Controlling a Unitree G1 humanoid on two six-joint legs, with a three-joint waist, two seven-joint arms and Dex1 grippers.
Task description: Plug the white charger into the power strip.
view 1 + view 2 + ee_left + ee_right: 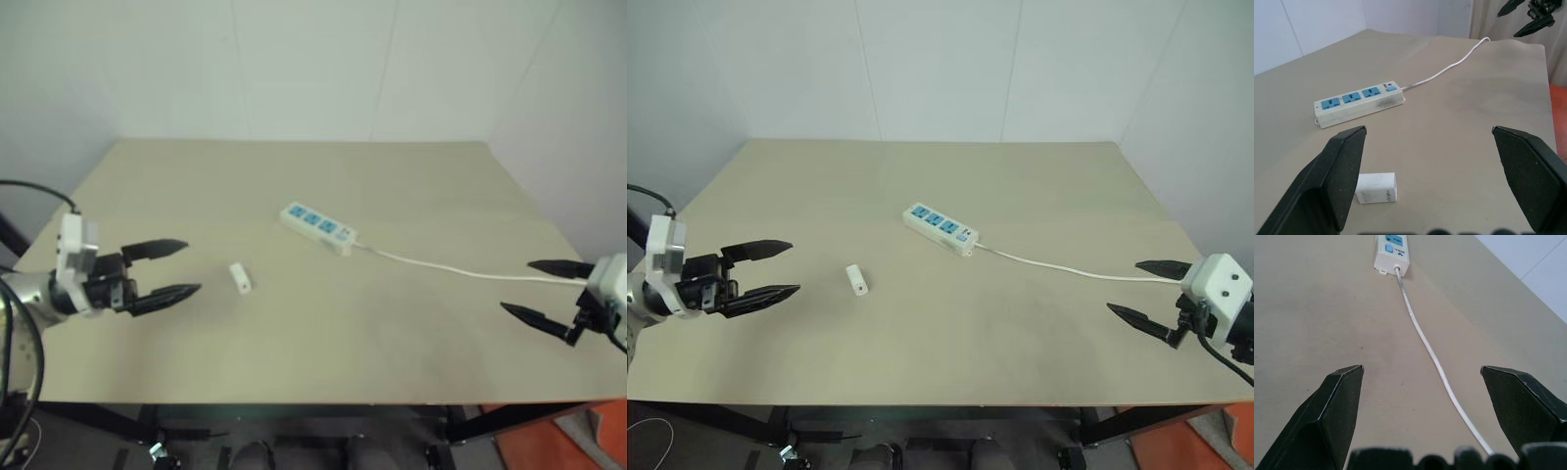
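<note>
The left gripper [186,268] has its two black fingers [157,249] spread wide apart, and they hold nothing. It hovers over the left side of the table [411,362], pointing toward the middle. Just past its tips — close, but not touching — lies the white charger [240,277], a tiny white block resting flat on the table. In the left wrist view the charger [1376,188] sits near one finger, with a gap between them.

The right gripper [1136,287] is wide open too, with nothing between its fingers [1161,266]. It hangs at the right edge of the table, pointing in toward the middle.

The power strip [318,227] lies flat near the middle of the table, a bit farther back than the charger and well apart from both grippers. Its blue socket faces look up. A thin white cord [441,265] comes out of its right end and runs across the table toward the right gripper — in the right wrist view the cord [1425,342] passes between the two open fingers, lying on the table below them.
</note>
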